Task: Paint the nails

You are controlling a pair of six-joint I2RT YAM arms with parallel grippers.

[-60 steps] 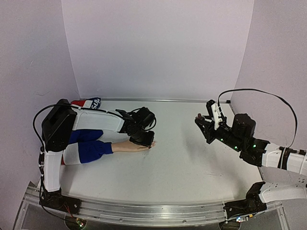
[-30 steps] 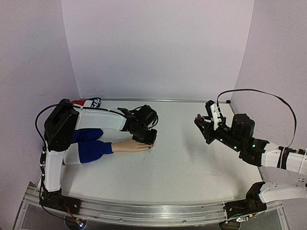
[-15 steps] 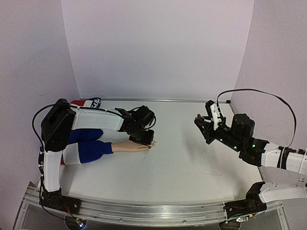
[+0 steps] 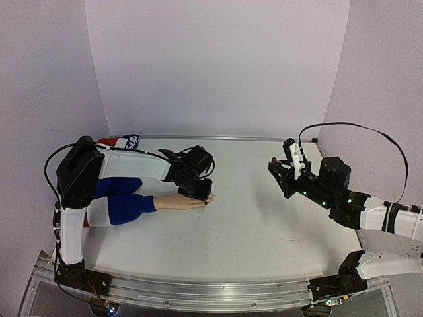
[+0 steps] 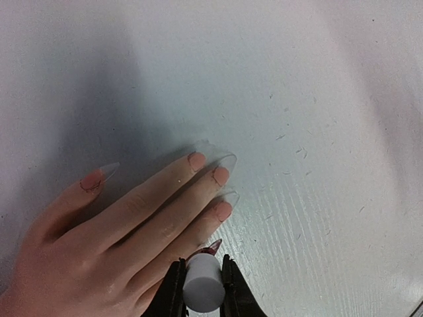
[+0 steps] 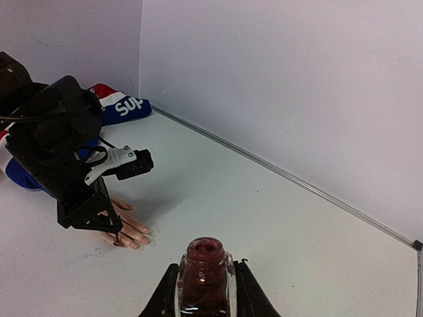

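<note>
The peach mannequin hand [image 4: 177,201] lies flat on the table, fingers pointing right, with a blue, white and red sleeve [image 4: 122,206]. In the left wrist view the hand [image 5: 112,231] shows long clear nails [image 5: 226,160]; the little finger's nail [image 5: 213,247] is dark red. My left gripper [image 5: 202,284] is shut on the white brush cap [image 5: 201,282], right over that nail. My right gripper [image 6: 203,290] is shut on the open bottle of dark red polish [image 6: 203,274], held above the table at the right [image 4: 281,170].
A second folded striped cloth [image 4: 122,141] lies by the back wall at the left. Purple walls close the table at the back and both sides. A metal rail [image 4: 198,290] runs along the near edge.
My left gripper has shifted slightly back and forth over the fingertips with the brush cap. The right arm has stayed still with the bottle.
</note>
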